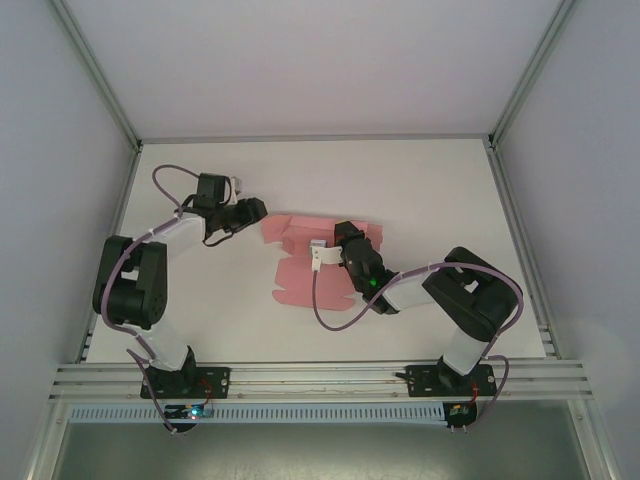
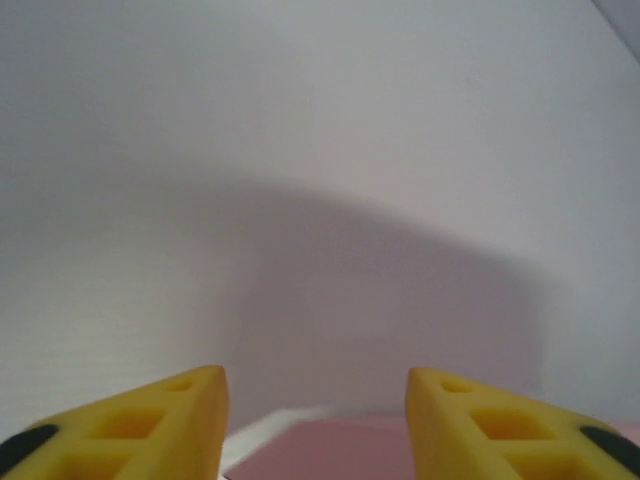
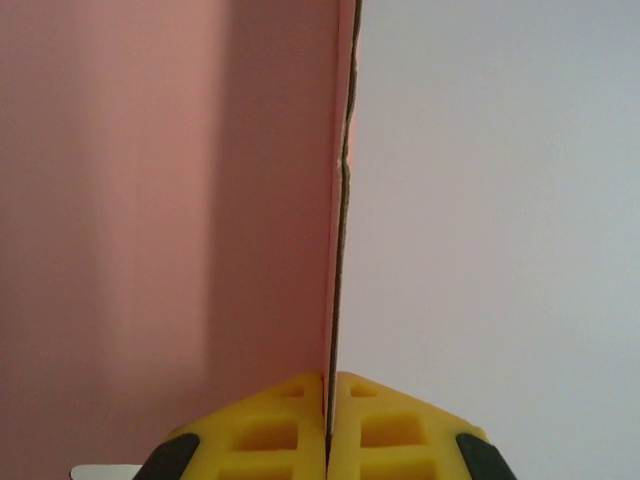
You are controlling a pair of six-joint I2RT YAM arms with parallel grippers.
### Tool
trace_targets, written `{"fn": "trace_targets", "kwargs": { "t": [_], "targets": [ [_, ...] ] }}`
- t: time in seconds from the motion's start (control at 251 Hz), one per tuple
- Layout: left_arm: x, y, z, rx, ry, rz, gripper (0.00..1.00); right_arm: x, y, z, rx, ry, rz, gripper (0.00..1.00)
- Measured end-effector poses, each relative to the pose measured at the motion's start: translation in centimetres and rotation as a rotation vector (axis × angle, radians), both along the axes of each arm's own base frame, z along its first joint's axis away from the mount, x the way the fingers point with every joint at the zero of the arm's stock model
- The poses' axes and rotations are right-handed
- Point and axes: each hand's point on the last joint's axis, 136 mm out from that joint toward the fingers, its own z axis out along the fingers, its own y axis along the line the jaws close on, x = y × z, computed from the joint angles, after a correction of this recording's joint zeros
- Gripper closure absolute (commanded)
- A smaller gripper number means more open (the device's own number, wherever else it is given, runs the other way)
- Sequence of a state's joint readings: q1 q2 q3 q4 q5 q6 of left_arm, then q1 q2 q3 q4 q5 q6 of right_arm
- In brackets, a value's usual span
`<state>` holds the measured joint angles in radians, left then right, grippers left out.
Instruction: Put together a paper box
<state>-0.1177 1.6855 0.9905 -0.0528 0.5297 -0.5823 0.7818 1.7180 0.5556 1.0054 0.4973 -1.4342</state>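
Paper box (image 1: 300,285): pink die-cut sheet lying mid-table, its far flaps partly folded.
Right gripper (image 3: 328,392): pinched shut on 1 panel's thin edge.
Left gripper (image 2: 315,400): fingers apart, empty, just beside the sheet's left flap.
Risk: a sideways drag could crease the card, slip the pinch or skid the sheet.
Room: bare table (image 1: 430,190) all around; side rails (image 1: 122,190) well apart.
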Motion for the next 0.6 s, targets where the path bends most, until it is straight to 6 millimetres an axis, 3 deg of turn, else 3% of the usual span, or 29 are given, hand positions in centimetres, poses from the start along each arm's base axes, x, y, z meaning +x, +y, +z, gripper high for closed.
{"fn": "trace_targets", "kwargs": {
  "t": [0.367, 0.599],
  "targets": [
    [-3.5, -4.7, 1.4, -0.116, -0.058, -0.214, 0.61, 0.1, -0.5, -0.4, -0.005, 0.015, -0.031, 1.0],
    [-4.3, -5.9, 1.5, -0.125, -0.093, -0.286, 0.61, 0.0, -0.6, -0.5, 0.001, 0.021, -0.038, 1.0]
  ]
}}
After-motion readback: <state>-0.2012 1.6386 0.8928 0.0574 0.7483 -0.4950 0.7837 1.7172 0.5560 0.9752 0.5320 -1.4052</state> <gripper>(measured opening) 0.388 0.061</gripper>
